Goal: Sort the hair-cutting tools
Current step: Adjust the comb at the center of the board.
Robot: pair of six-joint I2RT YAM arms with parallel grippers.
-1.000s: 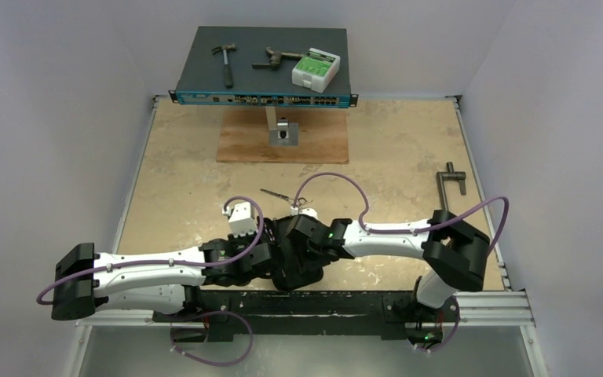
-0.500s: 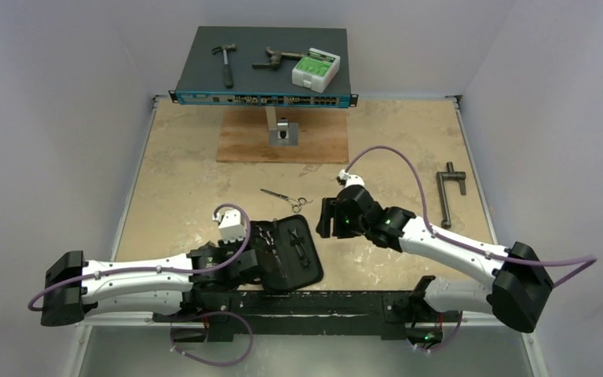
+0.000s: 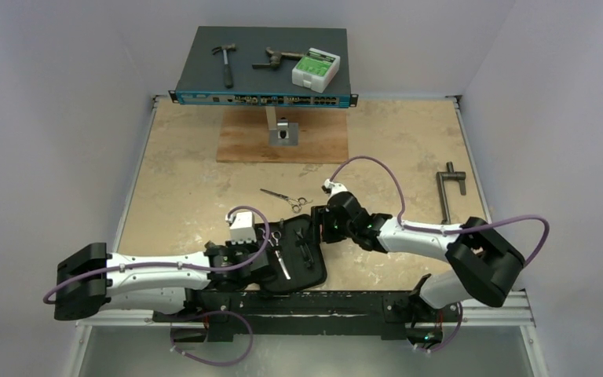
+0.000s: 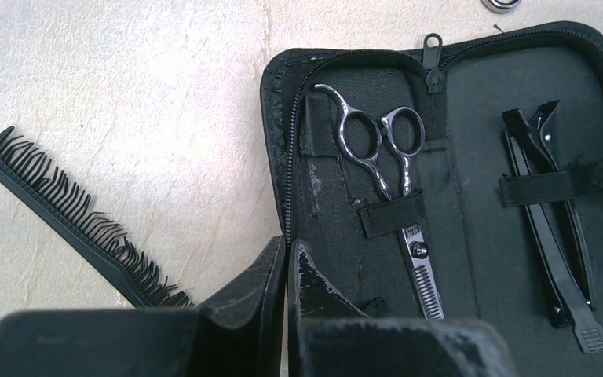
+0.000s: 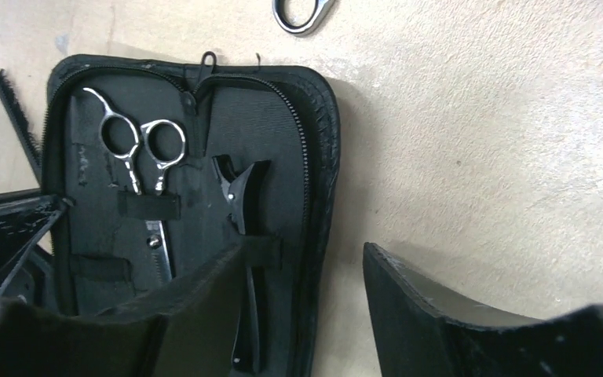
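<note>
A black zip case [image 3: 312,253] lies open near the table's front edge. Under its straps sit silver scissors [image 4: 385,165] and a black hair clip [image 4: 550,236]. My left gripper [image 4: 289,267] is shut on the case's left zipper rim. The black comb [image 4: 71,212] lies on the table just left of the case. A second pair of scissors [image 3: 284,196] lies on the table beyond the case. My right gripper [image 5: 306,259] hangs open over the case's right edge, one finger above the hair clip [image 5: 239,188], the other above bare table.
At the back a network switch [image 3: 263,98] on a stand carries a hammer [image 3: 224,61], a rusty tool [image 3: 275,57] and a white-green box [image 3: 315,69]. A wooden board [image 3: 243,141] lies beneath it. A grey T-shaped bar [image 3: 447,192] lies at the right.
My right gripper opened and pulled away to the right, then came back over the case's right edge. The case now lies uncovered, with my left gripper still shut on its rim.
</note>
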